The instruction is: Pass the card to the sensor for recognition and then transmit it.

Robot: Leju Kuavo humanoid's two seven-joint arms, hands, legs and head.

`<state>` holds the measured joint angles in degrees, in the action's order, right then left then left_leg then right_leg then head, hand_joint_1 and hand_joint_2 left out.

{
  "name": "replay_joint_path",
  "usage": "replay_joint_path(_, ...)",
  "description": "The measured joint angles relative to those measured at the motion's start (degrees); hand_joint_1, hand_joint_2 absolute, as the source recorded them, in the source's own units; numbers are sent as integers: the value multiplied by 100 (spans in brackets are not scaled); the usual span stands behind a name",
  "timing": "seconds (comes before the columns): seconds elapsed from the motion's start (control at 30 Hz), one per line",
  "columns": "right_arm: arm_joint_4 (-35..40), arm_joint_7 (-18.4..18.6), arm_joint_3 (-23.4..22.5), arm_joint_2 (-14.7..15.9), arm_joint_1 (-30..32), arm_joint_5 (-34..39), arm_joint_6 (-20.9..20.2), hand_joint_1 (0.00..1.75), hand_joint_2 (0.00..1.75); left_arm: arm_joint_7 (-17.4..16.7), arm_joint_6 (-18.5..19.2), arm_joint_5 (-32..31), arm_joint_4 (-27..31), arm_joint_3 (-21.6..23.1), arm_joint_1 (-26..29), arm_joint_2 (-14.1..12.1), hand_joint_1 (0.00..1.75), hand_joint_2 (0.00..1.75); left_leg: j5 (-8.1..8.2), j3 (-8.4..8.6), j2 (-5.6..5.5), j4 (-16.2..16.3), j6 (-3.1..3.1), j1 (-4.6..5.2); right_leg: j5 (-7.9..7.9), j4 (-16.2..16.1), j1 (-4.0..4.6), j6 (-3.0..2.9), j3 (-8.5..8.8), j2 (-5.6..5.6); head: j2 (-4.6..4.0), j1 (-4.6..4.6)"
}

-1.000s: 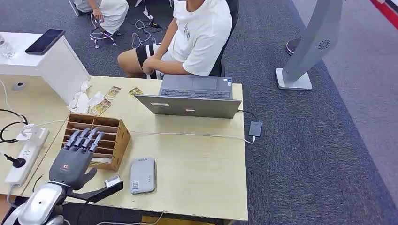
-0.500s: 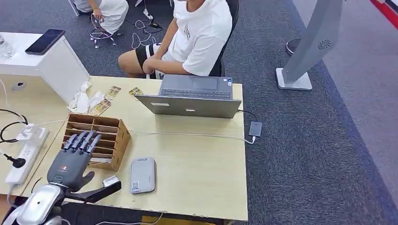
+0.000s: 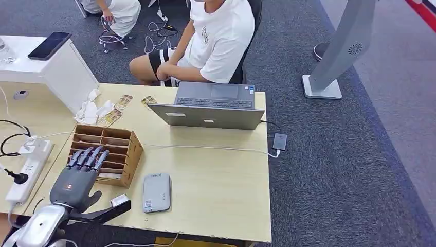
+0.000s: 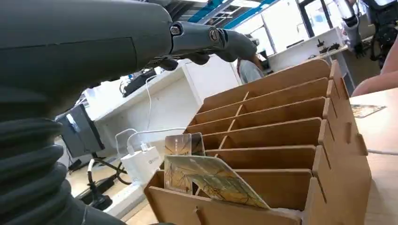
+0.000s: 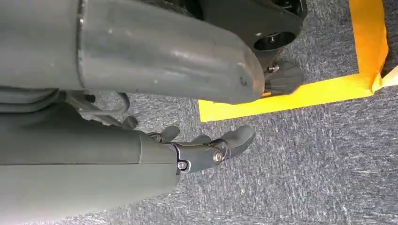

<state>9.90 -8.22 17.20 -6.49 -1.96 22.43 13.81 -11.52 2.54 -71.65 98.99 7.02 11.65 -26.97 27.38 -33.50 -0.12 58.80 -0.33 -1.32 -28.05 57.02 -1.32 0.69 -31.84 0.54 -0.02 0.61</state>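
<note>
Brown wooden rack, grey sensor, yellow-patterned card, grey carpet

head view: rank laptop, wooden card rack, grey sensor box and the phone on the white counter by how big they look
1. laptop
2. wooden card rack
3. grey sensor box
4. phone, though it lies farther from the camera, so the last two are unsure.
</note>
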Motion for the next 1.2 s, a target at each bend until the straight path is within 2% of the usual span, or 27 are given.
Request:
replay_joint_path(0.03,0,0,0,0,0,0,0,0,0,-18,48,2,0,0,10,-4,58,175,0,0,0,0,0,0,0,0,0,0,0,0,2,-2)
replay_joint_path(0.07,0,0,2,0,0,0,-2,0,0,-37,87,13,0,0,23,-13,175,175,0,0,1,0,0,0,0,0,0,0,0,0,0,0)
replay_joint_path(0.2,0,0,0,2,-1,-2,-9,0,0,-57,281,77,0,-2,80,-113,175,175,0,-1,-1,0,0,0,0,0,0,0,0,0,0,-2)
replay_joint_path(0.37,0,2,0,9,0,-2,-22,0,0,-57,503,326,2,-20,287,-365,175,175,0,0,1,0,0,0,-1,0,0,0,-2,0,0,-2)
replay_joint_path(0.57,0,0,0,11,-2,-24,-26,0,0,-68,527,385,9,-50,351,-501,175,175,0,1,-2,0,0,0,-2,0,0,1,3,-3,0,-4)
replay_joint_path(0.77,0,-4,0,13,-2,-41,-26,0,0,-85,488,391,9,-98,336,-507,175,175,0,3,-1,0,0,0,-1,0,0,1,2,-3,0,0)
replay_joint_path(1.07,0,-98,0,13,-2,15,-35,0,0,-44,-25,59,9,-96,239,-374,175,175,0,2,-1,0,0,0,-2,-1,0,1,1,-3,0,0)
replay_joint_path(1.13,0,-107,-2,13,-2,15,-33,0,0,37,-342,-100,11,-96,199,-273,175,175,0,1,-2,0,0,0,-2,-1,-1,1,0,-3,0,0)
replay_joint_path(1.2,0,-140,-4,13,-2,24,13,0,0,146,-936,-251,37,-96,167,-124,175,175,0,1,-1,0,0,1,-1,-2,-1,1,0,-2,0,0)
